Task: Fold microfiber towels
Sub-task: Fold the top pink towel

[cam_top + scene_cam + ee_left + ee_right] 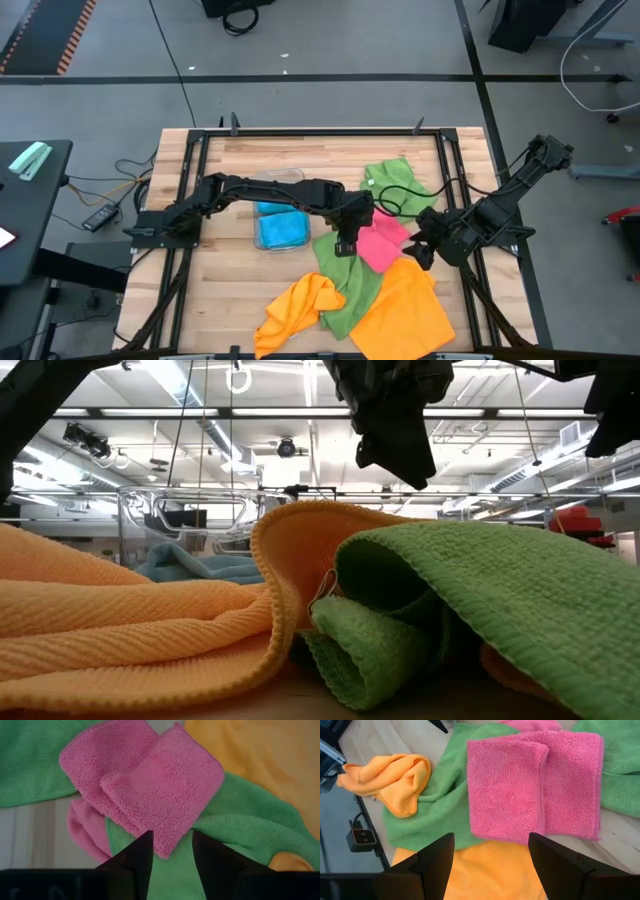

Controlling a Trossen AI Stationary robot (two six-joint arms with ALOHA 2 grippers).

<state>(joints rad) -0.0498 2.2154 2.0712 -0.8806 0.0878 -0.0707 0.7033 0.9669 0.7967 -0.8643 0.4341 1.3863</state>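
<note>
A pink microfiber towel (384, 243) lies folded near the table's middle, one flap (165, 795) doubled over the rest. It rests partly on a green towel (240, 815) and partly on bare wood. My left gripper (172, 852) hovers well above the pink towel's left corner, open, a finger on either side of that corner. In the low view it hangs clear above the cloths (395, 430). My right gripper (492, 855) stands partly open to the right of the pink towel (535, 785), above an orange towel (490, 870), with nothing between its fingers.
A sky-blue towel (280, 230) lies in a clear tray (278, 178) left of centre. A second green towel (398, 182) lies at the far right. Two orange towels (298, 305) (405, 310) and the long green one (350, 285) crowd the near edge. Black frame rails (190, 200) border the table.
</note>
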